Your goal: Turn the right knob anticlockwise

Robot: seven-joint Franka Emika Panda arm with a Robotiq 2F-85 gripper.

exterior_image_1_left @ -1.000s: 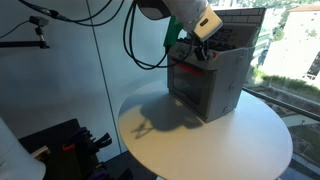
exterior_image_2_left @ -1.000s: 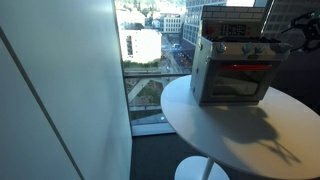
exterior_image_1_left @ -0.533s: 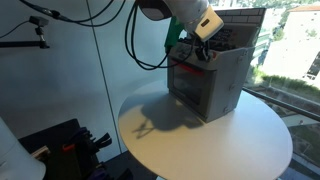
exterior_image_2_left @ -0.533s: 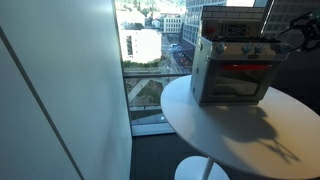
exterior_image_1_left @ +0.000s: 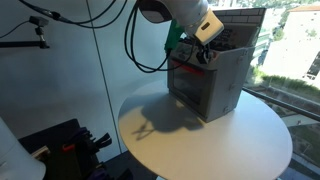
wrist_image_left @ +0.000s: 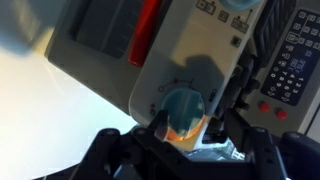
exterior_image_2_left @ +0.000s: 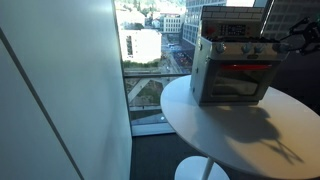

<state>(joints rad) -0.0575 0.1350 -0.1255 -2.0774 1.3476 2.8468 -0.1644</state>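
1. Hardly anything has been shifted since the earlier frames: only a slight turn of the wrist is seen in an exterior view, and the toy oven (exterior_image_1_left: 215, 80) is left in place on the worktop (exterior_image_1_left: 200, 150).
2. The claw (wrist_image_left: 185, 128) appears to be closing around the teal knob (wrist_image_left: 183, 103), which is mounted on the oven's pale control panel (wrist_image_left: 215, 60).
3. Slipping could be caused by a loose hold on the rounded cap. The light oven could be dragged across the worktop if the turn is made off the knob's axis.
4. The knob's long axis is judged to stick straight out of the panel, toward the wrist camera. Its orange mark is shown on the lower side.
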